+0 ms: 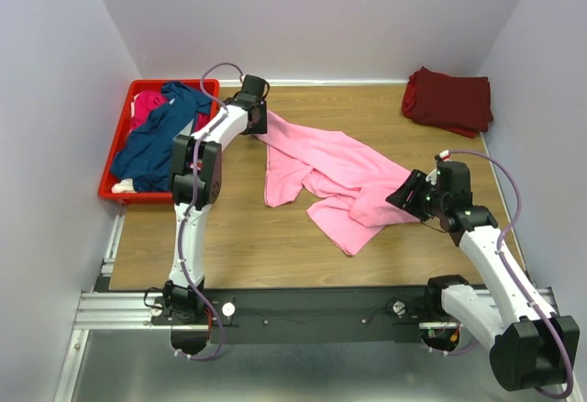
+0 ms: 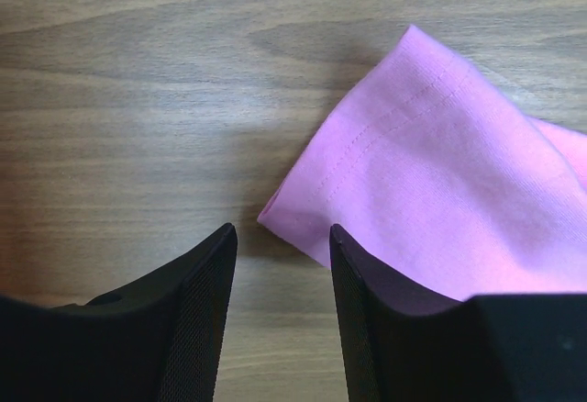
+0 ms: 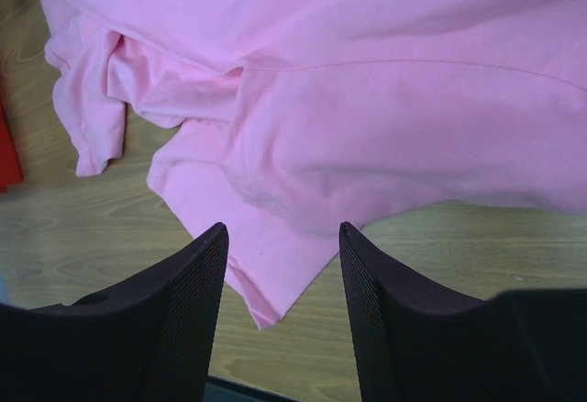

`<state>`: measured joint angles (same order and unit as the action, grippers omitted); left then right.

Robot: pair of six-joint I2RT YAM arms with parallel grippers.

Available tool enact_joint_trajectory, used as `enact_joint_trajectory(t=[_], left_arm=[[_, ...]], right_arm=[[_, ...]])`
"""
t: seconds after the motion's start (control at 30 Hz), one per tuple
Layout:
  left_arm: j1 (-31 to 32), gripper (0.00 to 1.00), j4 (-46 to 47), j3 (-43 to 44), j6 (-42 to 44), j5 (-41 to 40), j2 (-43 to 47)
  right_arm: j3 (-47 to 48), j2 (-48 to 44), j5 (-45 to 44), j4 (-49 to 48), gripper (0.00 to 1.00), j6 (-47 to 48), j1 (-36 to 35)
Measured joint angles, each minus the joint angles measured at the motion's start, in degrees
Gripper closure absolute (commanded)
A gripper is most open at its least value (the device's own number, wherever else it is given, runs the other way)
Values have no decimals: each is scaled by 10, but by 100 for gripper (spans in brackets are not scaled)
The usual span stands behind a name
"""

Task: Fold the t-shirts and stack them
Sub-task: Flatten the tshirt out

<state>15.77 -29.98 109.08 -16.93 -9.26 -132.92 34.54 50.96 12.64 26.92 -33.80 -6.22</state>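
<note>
Pink t-shirt (image 1: 330,177) beside outstretched left tool (image 1: 260,120)

Bright, soft, even light from above; shadows are faint, and every view looks fairly sharp.

I read the t-shirt (image 3: 385,117) as plain light pink ahead of the black right gripper (image 3: 280,232) jaws; the table (image 3: 459,246) is brown wood-grain beside them.

Pink t-shirt (image 1: 330,163) sprawls mid-table; red crate (image 1: 128,197) walls the left; wood (image 1: 229,246) in front lies open.
</note>
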Motion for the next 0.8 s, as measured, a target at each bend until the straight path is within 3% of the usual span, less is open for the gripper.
enact_joint_trajectory(t=[0.6, 0.8], left_arm=[[0, 46, -8, 17, 0, 0, -11], [0, 55, -12, 19, -1, 0, -18]], right_arm=[[1, 17, -11, 3, 41, 10, 0], [1, 22, -11, 3, 41, 14, 0]])
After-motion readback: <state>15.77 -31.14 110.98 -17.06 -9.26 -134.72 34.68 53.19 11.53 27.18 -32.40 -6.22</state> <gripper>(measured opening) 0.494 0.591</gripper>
